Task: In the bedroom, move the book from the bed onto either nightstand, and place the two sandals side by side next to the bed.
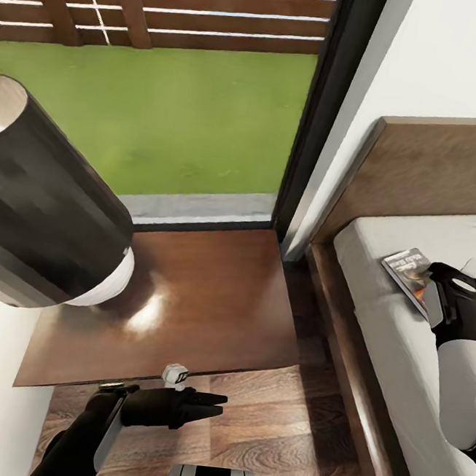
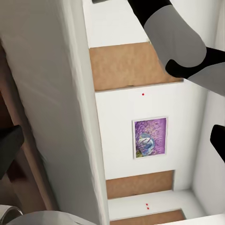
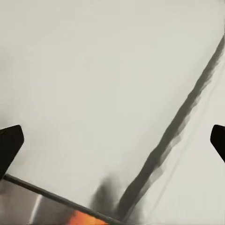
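We see the thin small book [image 1: 409, 272] with a dark grey cover and an orange band lying flat on the white mattress of the low bed [image 1: 377, 311] with the dark-brown wooden frame, near its lighter brown headboard [image 1: 427, 177]. Our right gripper [image 1: 438, 288] sits right over the book's near end. In the right wrist view its black fingers [image 3: 10, 145] are spread wide apart above the mattress, with a bit of the orange band between them. Beside the bed stands the glossy reddish-brown wooden nightstand [image 1: 203, 293], a bench with a big dark lamp shade [image 1: 36, 209] over its far side. Our left gripper [image 1: 209, 403] hangs just in front of the nightstand, over the wood-plank floor [image 1: 269, 432]. Its fingers are spread wide apart. Behind the nightstand, a tall dark-framed window [image 1: 318, 107] shows green grass.
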You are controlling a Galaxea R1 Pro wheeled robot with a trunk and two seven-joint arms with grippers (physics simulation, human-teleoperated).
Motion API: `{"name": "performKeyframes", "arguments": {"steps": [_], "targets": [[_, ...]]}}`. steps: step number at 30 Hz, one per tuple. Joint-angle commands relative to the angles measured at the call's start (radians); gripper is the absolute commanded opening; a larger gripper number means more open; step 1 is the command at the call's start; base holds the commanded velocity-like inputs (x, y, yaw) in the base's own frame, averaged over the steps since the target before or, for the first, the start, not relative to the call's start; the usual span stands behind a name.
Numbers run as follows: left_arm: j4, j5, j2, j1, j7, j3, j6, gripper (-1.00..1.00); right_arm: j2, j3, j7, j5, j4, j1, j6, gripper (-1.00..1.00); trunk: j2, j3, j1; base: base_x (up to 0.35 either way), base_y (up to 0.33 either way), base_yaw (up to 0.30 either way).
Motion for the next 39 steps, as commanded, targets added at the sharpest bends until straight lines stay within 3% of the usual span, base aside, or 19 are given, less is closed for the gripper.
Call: {"name": "performKeyframes", "arguments": {"steps": [1, 39], "targets": [[0.000, -0.003, -0.001, -0.001, -0.005, 0.002, 0.010, 1.00, 0.000, 0.003, -0.001, -0.019, 0.034, 0.001, 0.003, 1.00, 0.000, -0.001, 0.000, 0.000, 0.000, 0.255], [0.000, -0.003, -0.001, -0.001, -0.005, 0.002, 0.010, 1.00, 0.001, 0.013, 0.000, -0.016, 0.033, 0.001, -0.002, 1.00, 0.000, -0.001, 0.000, -0.007, 0.000, 0.011]]}}
